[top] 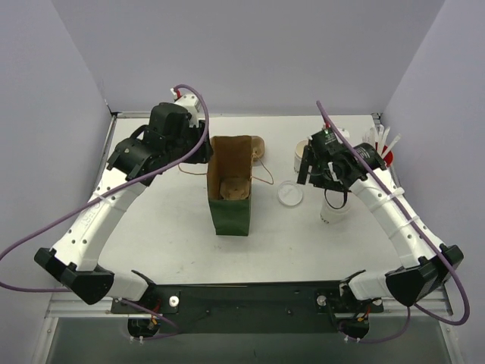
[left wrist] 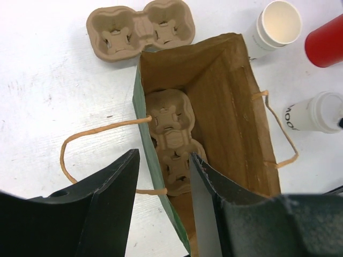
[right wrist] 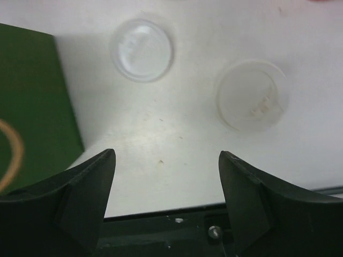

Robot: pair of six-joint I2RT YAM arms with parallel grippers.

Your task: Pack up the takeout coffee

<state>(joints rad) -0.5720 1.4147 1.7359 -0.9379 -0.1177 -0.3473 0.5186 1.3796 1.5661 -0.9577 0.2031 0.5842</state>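
White lidded cup [right wrist: 252, 101] ahead of spread right claw [right wrist: 166, 156], not touching

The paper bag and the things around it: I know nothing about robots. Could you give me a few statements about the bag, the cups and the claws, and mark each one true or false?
1. A pulp carrier sits inside the open paper bag. True.
2. Both white cups wear lids. False: the open cup has none. Only the lidded cup does, and a loose lid lies on the table.
3. A second carrier lies on the table beyond the bag. True.
4. The right claw grips a cup. False: it is open and holds nothing.
5. The red cup is inside the bag. False: it stands on the table.
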